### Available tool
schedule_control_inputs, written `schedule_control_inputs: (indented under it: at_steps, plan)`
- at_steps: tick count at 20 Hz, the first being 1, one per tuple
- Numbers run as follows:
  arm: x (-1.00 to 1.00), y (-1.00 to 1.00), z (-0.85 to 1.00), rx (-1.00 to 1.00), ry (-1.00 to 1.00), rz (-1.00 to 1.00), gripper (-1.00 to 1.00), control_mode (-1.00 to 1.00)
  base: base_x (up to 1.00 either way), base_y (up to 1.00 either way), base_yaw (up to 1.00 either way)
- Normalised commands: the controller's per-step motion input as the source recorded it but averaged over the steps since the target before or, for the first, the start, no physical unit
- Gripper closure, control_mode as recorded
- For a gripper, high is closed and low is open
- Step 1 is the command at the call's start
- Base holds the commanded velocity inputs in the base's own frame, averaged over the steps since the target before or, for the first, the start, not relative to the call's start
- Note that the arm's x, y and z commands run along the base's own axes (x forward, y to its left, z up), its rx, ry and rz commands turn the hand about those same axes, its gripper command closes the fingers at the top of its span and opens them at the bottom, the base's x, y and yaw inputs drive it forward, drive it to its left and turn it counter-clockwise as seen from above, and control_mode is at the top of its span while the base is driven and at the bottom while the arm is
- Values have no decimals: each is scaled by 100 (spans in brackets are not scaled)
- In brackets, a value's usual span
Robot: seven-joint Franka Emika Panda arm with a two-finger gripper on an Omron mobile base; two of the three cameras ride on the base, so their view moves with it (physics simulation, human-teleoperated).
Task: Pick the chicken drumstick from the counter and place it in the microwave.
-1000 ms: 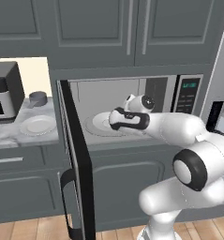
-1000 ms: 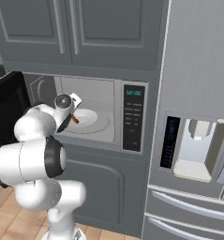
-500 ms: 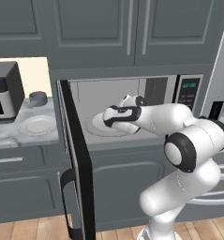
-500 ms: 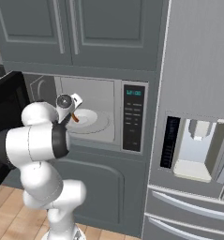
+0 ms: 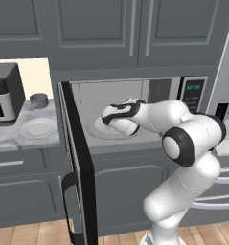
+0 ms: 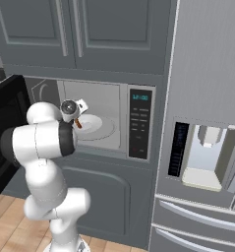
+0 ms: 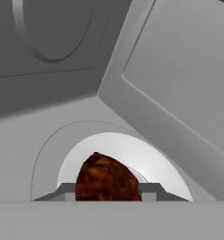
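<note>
The reddish-brown chicken drumstick (image 7: 106,178) is clamped between the fingertips of my gripper (image 7: 108,192), which is shut on it. It hangs just above the round white plate on the turntable (image 7: 146,161) inside the microwave (image 5: 154,93). In the left base view the gripper (image 5: 106,117) reaches into the pale grey cavity over the turntable (image 5: 93,129). From the right, a bit of the drumstick (image 6: 78,123) shows under the hand, near the turntable (image 6: 97,126). The marble counter (image 5: 10,139) lies to the left of the microwave.
The microwave's black-edged door (image 5: 77,167) stands open toward me, left of the arm. On the counter are a white plate (image 5: 38,128), a small dark cup (image 5: 38,100) and a toaster oven (image 5: 3,93). The keypad panel (image 6: 138,123) and a fridge (image 6: 207,147) stand to the right.
The hand has moved left and further into the microwave cavity, over the turntable, carrying the drumstick. The jaws have stayed shut on it.
</note>
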Motion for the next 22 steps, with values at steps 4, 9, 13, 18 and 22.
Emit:
schedule_control_inputs:
  at_steps: [4, 9, 13, 18, 22]
  plan:
    - [41, 0, -17, 9, 0, -6, 100, -100, 0, 0, 0]
    - [18, 0, -30, 4, 0, -3, 100, -100, 0, 0, 0]
    - [3, 0, -35, 4, 0, -1, 100, -100, 0, 0, 0]
    - [13, 0, -27, 5, 0, -1, 100, -100, 0, 0, 0]
    - [26, -1, -25, 5, 0, 0, 100, -100, 0, 0, 0]
